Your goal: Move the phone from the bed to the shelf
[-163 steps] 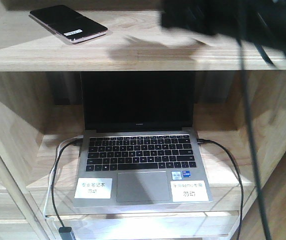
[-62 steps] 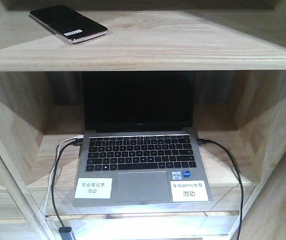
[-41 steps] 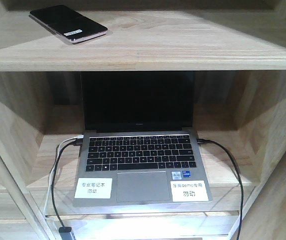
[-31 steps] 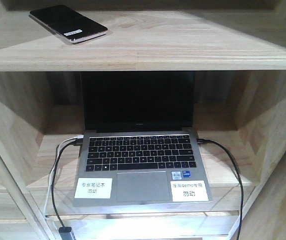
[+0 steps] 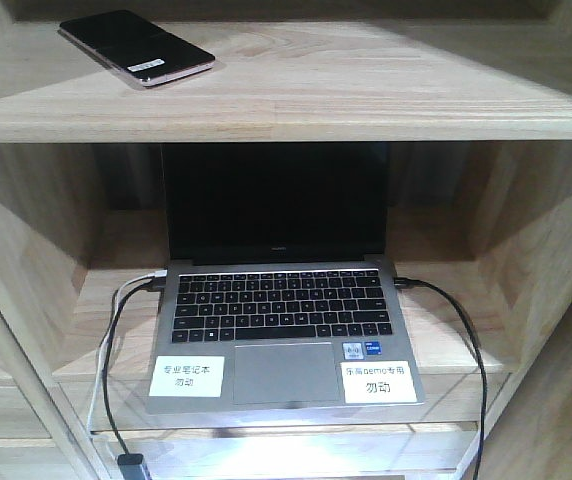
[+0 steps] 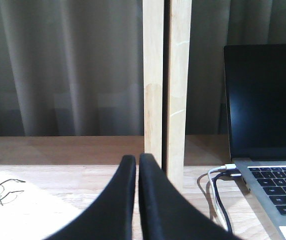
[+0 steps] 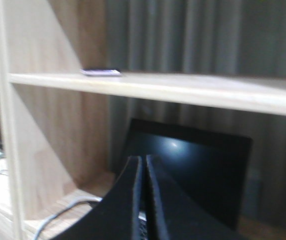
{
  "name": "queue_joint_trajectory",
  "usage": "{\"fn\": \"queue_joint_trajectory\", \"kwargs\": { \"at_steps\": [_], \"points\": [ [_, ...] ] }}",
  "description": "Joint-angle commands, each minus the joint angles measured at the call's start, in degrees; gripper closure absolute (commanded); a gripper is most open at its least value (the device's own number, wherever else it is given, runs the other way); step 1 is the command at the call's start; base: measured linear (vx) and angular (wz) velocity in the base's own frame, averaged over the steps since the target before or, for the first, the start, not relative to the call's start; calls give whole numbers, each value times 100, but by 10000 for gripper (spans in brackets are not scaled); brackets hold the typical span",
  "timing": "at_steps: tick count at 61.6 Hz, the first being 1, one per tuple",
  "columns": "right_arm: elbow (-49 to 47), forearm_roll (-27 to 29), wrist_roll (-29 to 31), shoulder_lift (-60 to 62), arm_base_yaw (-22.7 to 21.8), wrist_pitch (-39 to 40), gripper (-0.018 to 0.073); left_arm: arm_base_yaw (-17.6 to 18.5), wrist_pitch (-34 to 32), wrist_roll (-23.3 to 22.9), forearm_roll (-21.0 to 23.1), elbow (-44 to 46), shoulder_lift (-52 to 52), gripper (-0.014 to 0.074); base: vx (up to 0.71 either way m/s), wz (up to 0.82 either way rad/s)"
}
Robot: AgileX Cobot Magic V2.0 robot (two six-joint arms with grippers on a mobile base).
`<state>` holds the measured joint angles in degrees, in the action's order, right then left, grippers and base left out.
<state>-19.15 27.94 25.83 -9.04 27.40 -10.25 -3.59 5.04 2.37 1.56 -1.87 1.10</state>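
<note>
Exterior front-facing view: the phone (image 5: 136, 47) lies flat on the top board of the shelf (image 5: 366, 100), near that board's left rear corner, turned at an angle so that its end with the white label sticker points toward the front edge. Nothing touches it. In the compartment below, a silver laptop (image 5: 284, 335) stands open with its dark screen upright toward the back of the board; two white labels (image 5: 187, 375) sit on its palm rest, one at each front corner. A black cable (image 5: 111, 400) and a white one run from its left side over the front edge of the board, and another black cable (image 5: 471, 350) leaves its right side.

Left wrist view: the left pincer (image 6: 137, 200) has its two black fingers pressed together with nothing between them, in front of a vertical wooden post (image 6: 167, 90) of the shelf, the laptop to the right of it.

Right wrist view: the right pincer (image 7: 143, 200) is likewise closed and empty, below the level of the top board, where the phone shows edge-on
</note>
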Motion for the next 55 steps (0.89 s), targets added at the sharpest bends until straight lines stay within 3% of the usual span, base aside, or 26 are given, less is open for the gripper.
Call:
{"fn": "queue_joint_trajectory", "kwargs": {
  "at_steps": [1,8,14,24,43,55],
  "points": [
    [-144,-1298,-1237,-57,-25,374,564,36,-413,-50,56,143,41,595,0,0],
    [-144,-2629,-2657,-57,-25,380,564,36,-413,-50,56,143,41,595,0,0],
    [-144,-2999,-3273,-63,-43,391,564,36,-413,-50,56,143,41,595,0,0],
    [-144,-2907,-3278,-63,-484,415,564,36,-413,-50,56,143,41,595,0,0],
    [-136,-2718,-2729,-63,-2471,131,564,36,-413,-50,56,143,41,595,0,0],
    [316,-2718,-2680,-32,-3054,601,564,36,-413,-50,56,143,41,595,0,0]
  ]
}}
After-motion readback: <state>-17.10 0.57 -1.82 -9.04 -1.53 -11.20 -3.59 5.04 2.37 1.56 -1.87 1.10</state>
